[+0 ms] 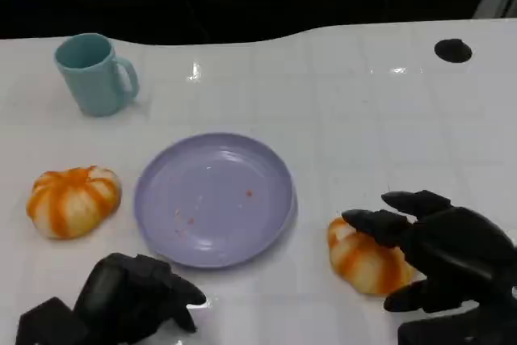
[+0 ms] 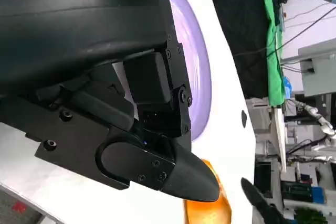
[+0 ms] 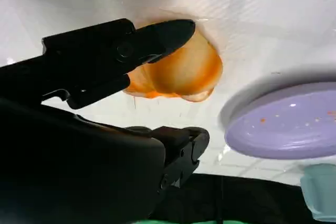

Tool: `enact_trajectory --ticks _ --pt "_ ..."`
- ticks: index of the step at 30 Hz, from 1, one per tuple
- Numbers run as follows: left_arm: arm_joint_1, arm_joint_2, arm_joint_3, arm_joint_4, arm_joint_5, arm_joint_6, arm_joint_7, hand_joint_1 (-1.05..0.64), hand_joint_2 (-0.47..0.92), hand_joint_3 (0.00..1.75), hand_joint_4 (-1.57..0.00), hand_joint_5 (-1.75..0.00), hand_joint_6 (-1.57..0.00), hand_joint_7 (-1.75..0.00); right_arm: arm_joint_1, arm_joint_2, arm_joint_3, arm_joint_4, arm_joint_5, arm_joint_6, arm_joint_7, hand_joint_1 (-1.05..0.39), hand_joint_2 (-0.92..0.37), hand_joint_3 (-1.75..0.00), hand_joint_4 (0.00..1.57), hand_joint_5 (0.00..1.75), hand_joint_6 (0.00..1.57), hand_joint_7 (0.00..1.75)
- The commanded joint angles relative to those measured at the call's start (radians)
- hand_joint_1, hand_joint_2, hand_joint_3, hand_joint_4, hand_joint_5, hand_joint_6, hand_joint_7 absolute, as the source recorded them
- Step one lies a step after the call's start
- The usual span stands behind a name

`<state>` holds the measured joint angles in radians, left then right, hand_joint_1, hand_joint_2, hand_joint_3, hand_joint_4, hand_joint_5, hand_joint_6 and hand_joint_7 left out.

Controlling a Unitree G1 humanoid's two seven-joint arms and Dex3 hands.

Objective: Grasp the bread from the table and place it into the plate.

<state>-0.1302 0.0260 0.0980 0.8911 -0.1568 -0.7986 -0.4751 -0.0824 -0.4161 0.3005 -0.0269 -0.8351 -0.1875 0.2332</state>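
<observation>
Two bread rolls on table; purple plate (image 1: 214,199) bare. Right hand (image 1: 440,252) around near roll (image 1: 365,260), closure indeterminate. Left hand (image 1: 133,296) curled, holding nothing. Lift, placement pending.

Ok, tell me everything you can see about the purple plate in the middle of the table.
The plate is round, lavender, smooth and slightly glossy, plastic by its look, with a raised rim and shallow well. It sits flat and upright on the white table, holding no food, only a few small reddish specks. Neither bread touches it, and neither hand does: the left hand lies just in front of its near edge.
</observation>
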Motion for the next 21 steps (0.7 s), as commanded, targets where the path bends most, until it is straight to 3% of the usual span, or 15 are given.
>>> enact_trajectory --ticks 1,11,13,14,15,16,17,19,21 --pt "0.012 0.01 -0.001 -0.012 0.008 0.003 0.016 -1.05 0.92 0.09 -1.3 -1.03 -1.54 -0.28 -0.049 -0.008 0.035 0.083 -0.014 0.004 -0.031 -0.68 -0.92 -0.01 0.02 0.18 0.22 0.0" --pt "0.022 0.012 -0.006 -0.027 0.022 0.001 0.029 -1.05 0.92 0.1 -1.3 -1.03 -1.54 -0.28 -0.115 0.002 0.108 0.224 -0.038 0.012 -0.098 -0.64 -0.92 -0.03 0.03 0.2 0.27 0.02" --pt "0.022 0.011 -0.006 -0.027 0.021 0.0 0.029 -1.05 0.92 0.11 -1.29 -1.03 -1.54 -0.28 -0.122 0.023 0.104 0.27 -0.013 -0.006 -0.153 -0.52 -0.92 -0.13 0.21 0.3 0.44 0.08" --pt "0.023 0.011 -0.007 -0.029 0.022 0.001 0.03 -1.05 0.92 0.11 -1.29 -1.03 -1.54 -0.28 -0.124 0.038 0.096 0.297 0.011 -0.023 -0.192 -0.45 -0.92 -0.19 0.36 0.38 0.55 0.13" --pt "0.023 0.011 -0.007 -0.03 0.022 0.002 0.031 -1.05 0.92 0.11 -1.29 -1.03 -1.54 -0.28 -0.125 0.055 0.082 0.329 0.046 -0.053 -0.238 -0.4 -0.92 -0.25 0.5 0.59 0.69 0.15" --pt "0.024 0.011 -0.007 -0.032 0.02 0.006 0.029 -1.05 0.92 0.1 -1.29 -1.03 -1.54 -0.28 -0.131 0.065 0.078 0.366 0.062 -0.088 -0.295 -0.34 -0.91 -0.42 0.73 0.99 0.95 0.27" --pt "0.024 0.01 -0.007 -0.033 0.017 0.009 0.027 -1.05 0.92 0.1 -1.29 -1.03 -1.54 -0.28 -0.14 0.069 0.081 0.4 0.06 -0.116 -0.354 -0.32 -0.84 -0.62 0.8 1.32 1.02 0.48" --pt "0.024 0.01 -0.007 -0.033 0.018 0.009 0.028 -1.05 0.92 0.1 -1.29 -1.03 -1.54 -0.28 -0.157 0.07 0.092 0.449 0.045 -0.15 -0.435 -0.32 -0.71 -0.88 0.88 1.66 0.92 0.93" --pt "0.024 0.01 -0.008 -0.036 0.021 0.009 0.031 -1.05 0.92 0.1 -1.29 -1.03 -1.54 -0.28 -0.169 0.07 0.101 0.479 0.036 -0.165 -0.478 -0.33 -0.65 -0.94 0.86 1.73 0.85 1.08"
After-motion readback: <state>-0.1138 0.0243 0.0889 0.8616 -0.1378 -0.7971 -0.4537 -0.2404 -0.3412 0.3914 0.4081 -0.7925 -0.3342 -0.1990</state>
